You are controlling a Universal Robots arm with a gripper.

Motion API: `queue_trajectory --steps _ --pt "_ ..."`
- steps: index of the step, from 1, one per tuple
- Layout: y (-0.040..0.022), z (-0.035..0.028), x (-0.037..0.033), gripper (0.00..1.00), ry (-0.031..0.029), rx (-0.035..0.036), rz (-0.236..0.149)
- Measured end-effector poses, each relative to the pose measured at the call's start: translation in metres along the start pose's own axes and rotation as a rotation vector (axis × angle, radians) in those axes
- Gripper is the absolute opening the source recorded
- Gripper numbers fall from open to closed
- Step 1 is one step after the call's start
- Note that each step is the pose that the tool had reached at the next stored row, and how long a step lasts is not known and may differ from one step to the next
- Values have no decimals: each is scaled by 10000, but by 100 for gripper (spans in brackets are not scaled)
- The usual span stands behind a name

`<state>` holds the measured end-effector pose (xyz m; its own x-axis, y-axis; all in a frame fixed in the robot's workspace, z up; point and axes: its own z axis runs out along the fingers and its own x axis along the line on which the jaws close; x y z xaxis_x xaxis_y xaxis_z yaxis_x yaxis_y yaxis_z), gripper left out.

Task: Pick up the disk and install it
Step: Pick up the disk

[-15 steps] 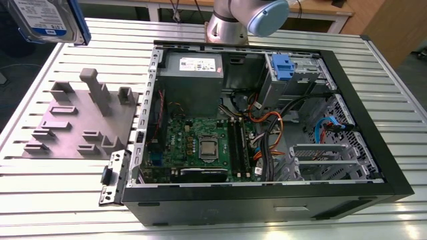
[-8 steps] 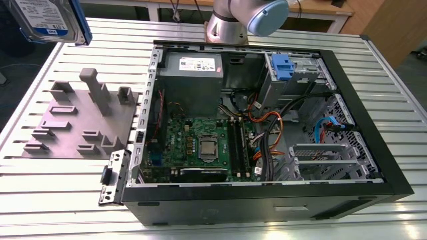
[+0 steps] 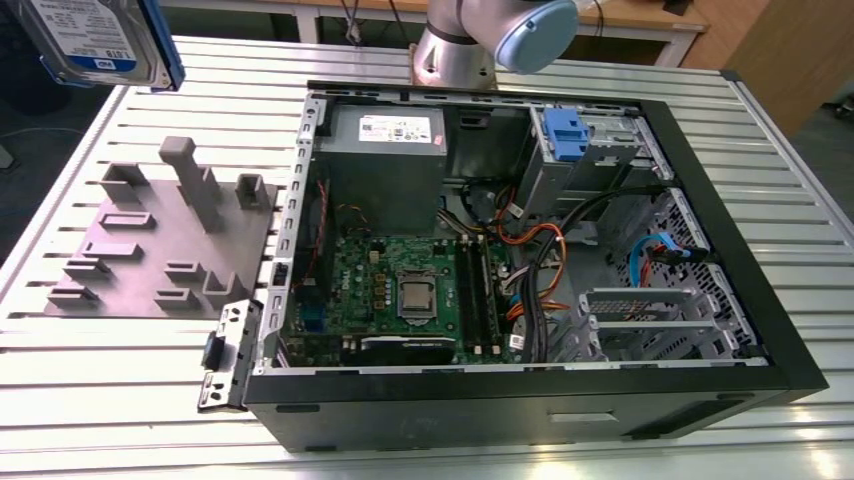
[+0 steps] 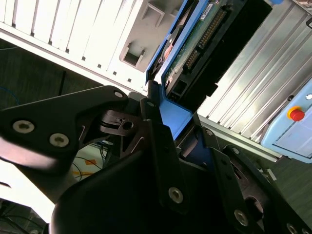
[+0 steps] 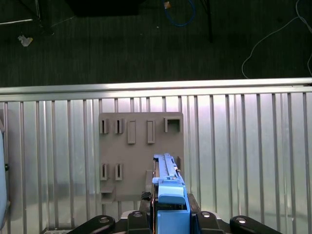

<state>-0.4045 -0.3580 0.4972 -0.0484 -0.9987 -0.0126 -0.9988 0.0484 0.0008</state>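
While the disk [image 3: 96, 38] is hanging in the air at the exterior view's upper left, the gripper [image 5: 169, 219] is clamping its blue carrier bracket [image 4: 178, 116] tightly between its fingers. The drive is hovering edge-on above the grey fixture plate [image 3: 160, 240] on the slatted table [image 3: 774, 150], well apart from the open computer case [image 3: 534, 400].

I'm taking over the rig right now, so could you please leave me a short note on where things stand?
Gripper: shut on the disk, clamping its blue frame.
Disk: held in the air above the table, at the exterior view's far left. In the first wrist view the grey holder plate lies beneath it.
Computer case: open on the table, to the exterior view's right of the plate.
Done: disk picked up.
Left: disk not yet in the case.
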Motion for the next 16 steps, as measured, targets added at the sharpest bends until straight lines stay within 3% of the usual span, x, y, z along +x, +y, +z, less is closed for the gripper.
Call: queue_trajectory --steps 6,12,16 --pt "-2 -1 6 36 2 -1 -2" --pt "-6 -1 101 36 23 1 -1" --pt "-13 -1 115 36 32 1 0"
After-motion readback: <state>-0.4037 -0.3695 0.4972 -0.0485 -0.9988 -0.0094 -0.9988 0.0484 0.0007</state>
